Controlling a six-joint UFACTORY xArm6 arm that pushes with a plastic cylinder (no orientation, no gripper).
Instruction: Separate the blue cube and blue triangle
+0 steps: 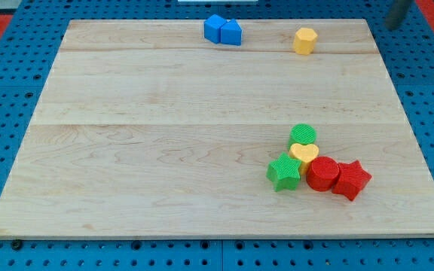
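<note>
The blue cube and the blue triangle sit touching each other at the top edge of the wooden board, a little left of its middle. The cube is on the left, the triangle on the right. My dark rod enters at the view's top right corner. My tip is just beyond the board's top right corner, over the blue pegboard, far to the right of both blue blocks and touching no block.
A yellow hexagon lies near the top edge, between the blue pair and my tip. At the lower right a green cylinder, yellow heart, green star, red cylinder and red star form a cluster.
</note>
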